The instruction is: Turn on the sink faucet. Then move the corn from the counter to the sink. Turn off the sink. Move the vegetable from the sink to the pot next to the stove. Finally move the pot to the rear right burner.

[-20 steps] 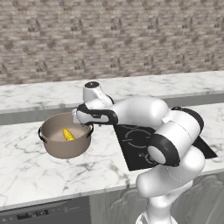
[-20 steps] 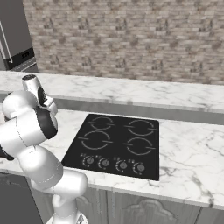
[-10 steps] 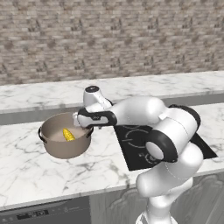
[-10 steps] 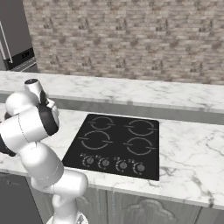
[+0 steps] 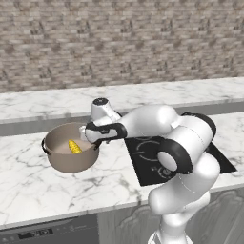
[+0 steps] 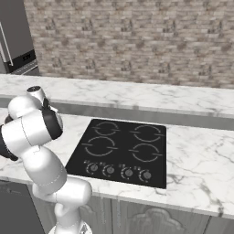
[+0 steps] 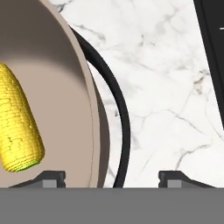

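On the white grey-veined marble counter [image 5: 57, 183], at nine o'clock of the flat black glass stove [image 5: 157, 152], stands the round beige-grey metal pot [image 5: 71, 159]. The small yellow corn cob [image 5: 74, 147] lies inside. The two-finger gripper [image 7: 111, 177], jaws spread, straddles the pot's rim and dark side handle [image 7: 118, 109] at three o'clock.

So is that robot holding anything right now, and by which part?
Nothing yet. Its tool is open, the tips straddling the pot's rim and dark side handle, not closed on them. The corn lies inside.
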